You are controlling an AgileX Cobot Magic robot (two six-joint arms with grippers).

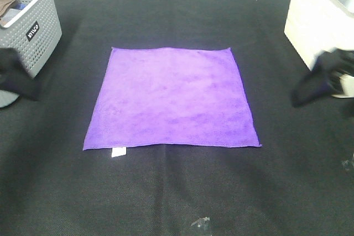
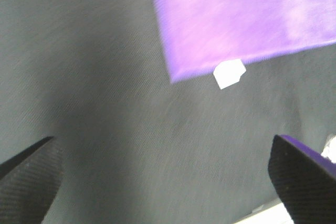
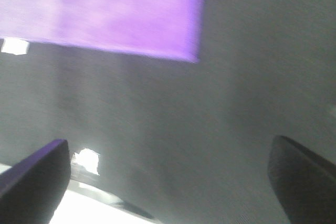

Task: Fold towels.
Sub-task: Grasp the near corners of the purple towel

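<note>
Lying flat in the middle of the black cloth-covered counter (image 1: 177, 203): a bright purple, square microfibre towel (image 1: 171, 98).
Its small white tag (image 1: 118, 151) pokes out at the corner nearest the counter's front-left corner. The left gripper (image 2: 165, 177) hangs by the left edge, the right gripper (image 3: 168, 177) by the right edge (both blurred), each with fingers spread wide, pinching nothing and apart from the towel.

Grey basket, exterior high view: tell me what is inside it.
Inside the grey basket, a brownish item and something blue show near the rim; its wall and the frame edge hide everything else.
</note>
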